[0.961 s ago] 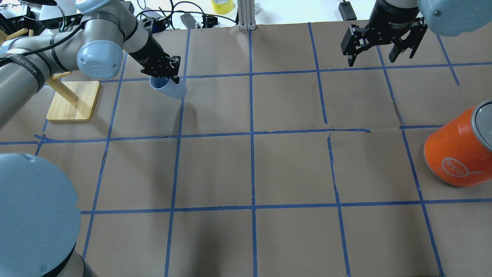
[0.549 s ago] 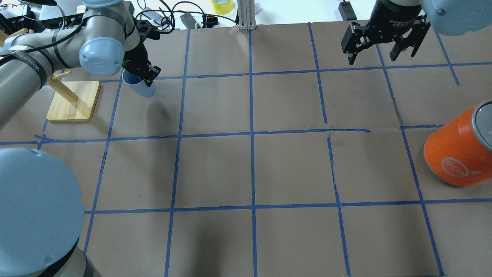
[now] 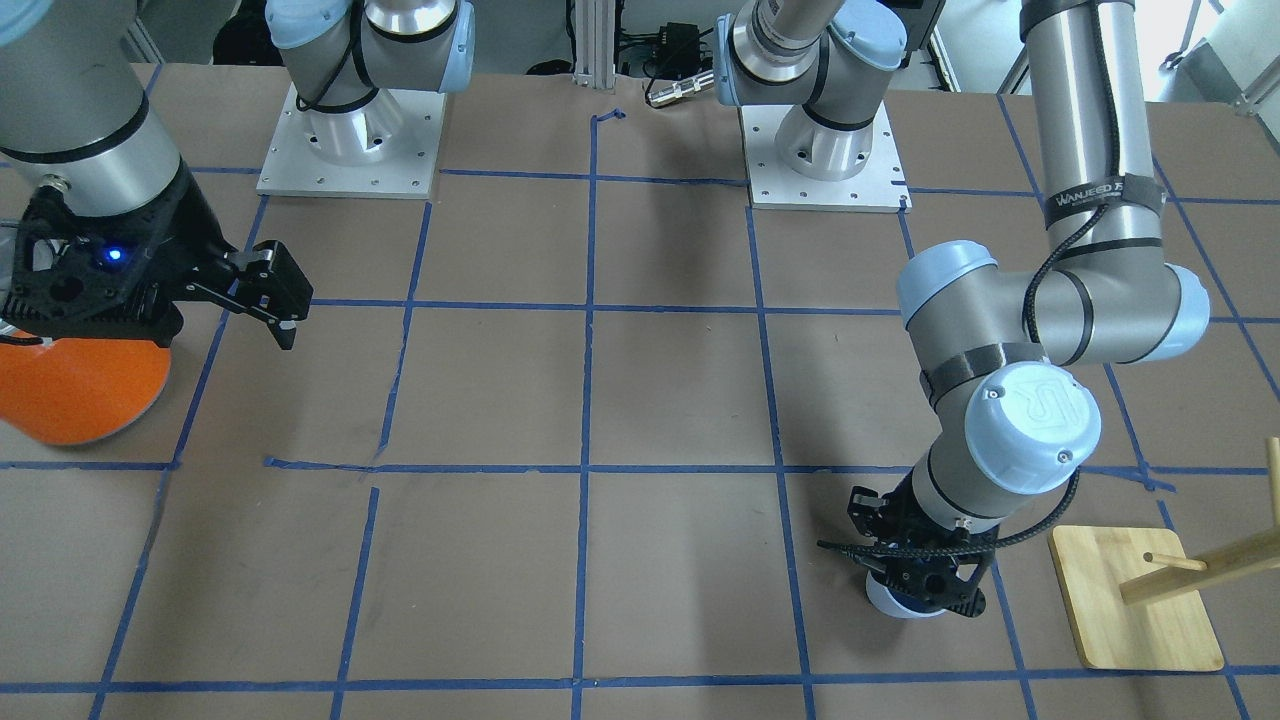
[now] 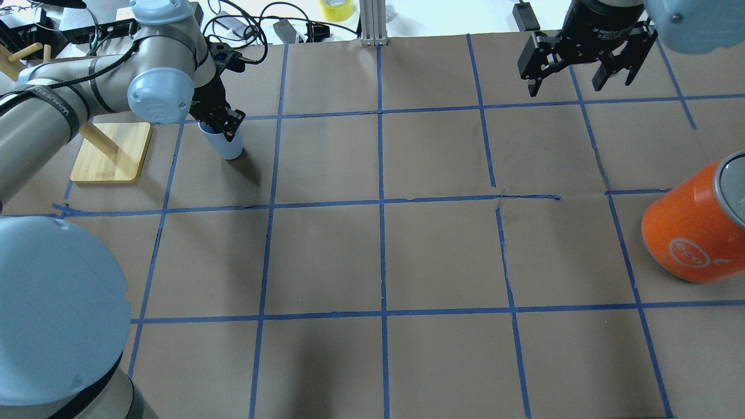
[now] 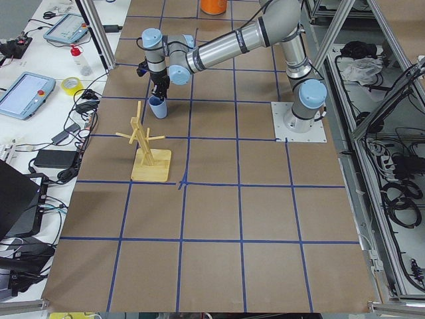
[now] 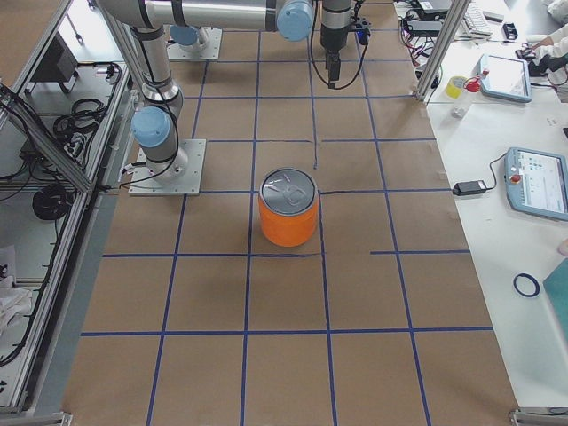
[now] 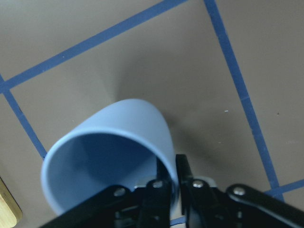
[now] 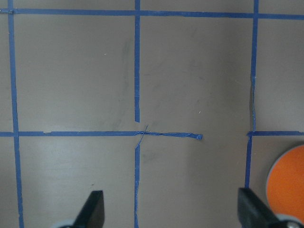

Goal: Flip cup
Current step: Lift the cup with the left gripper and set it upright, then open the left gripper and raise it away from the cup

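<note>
The small pale blue cup (image 4: 228,145) is near upright, mouth up, in the far left grid cell. It also shows in the front view (image 3: 893,601) and the left view (image 5: 158,107). My left gripper (image 4: 223,125) comes down from above and is shut on the cup's rim wall. The left wrist view shows one finger inside and one outside the cup (image 7: 114,156). The cup's base is at or just above the paper; I cannot tell which. My right gripper (image 4: 569,81) is open and empty, high over the far right.
A large orange can (image 4: 692,224) with a silver top stands at the right edge. A wooden peg stand (image 4: 110,151) is just left of the cup. Blue tape lines grid the brown paper. Cables and a yellow tape roll (image 4: 336,8) lie beyond the far edge.
My left gripper carried the cup leftward, then lowered it. The cup turned from tilted on its side to near upright. The right gripper rose slightly.
</note>
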